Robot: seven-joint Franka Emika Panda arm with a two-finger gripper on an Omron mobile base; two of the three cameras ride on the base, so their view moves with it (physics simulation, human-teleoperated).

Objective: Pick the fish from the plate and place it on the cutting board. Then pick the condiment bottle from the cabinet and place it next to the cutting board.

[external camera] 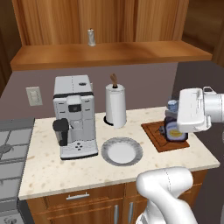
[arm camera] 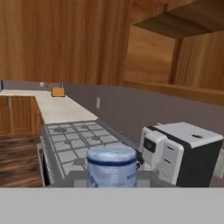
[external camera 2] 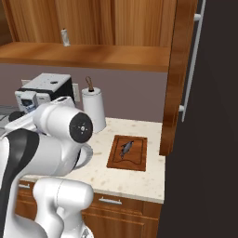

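Observation:
My gripper (external camera: 174,124) is shut on the condiment bottle (external camera: 175,130), a dark navy blue bottle with a blue-bordered cream-yellow label. Its blue cap (arm camera: 111,165) sits right in front of the hand camera. From the left base the bottle hangs in front of the reddish-brown cutting board (external camera: 153,132). The small dark grey fish (external camera 2: 126,148) lies on the cutting board (external camera 2: 135,160). The round plate (external camera: 137,151) rests bare-centred in front of the paper towel roll. Above the counter runs the cabinet shelf (external camera: 131,52).
A coffee machine (external camera: 74,116) stands left of the plate, with a paper towel roll (external camera: 115,105) behind it. A clear shaker (external camera: 91,37) stands on the shelf. A stove (external camera: 11,144) adjoins the counter's left end. A tall wooden panel (external camera 2: 174,79) borders the board's right.

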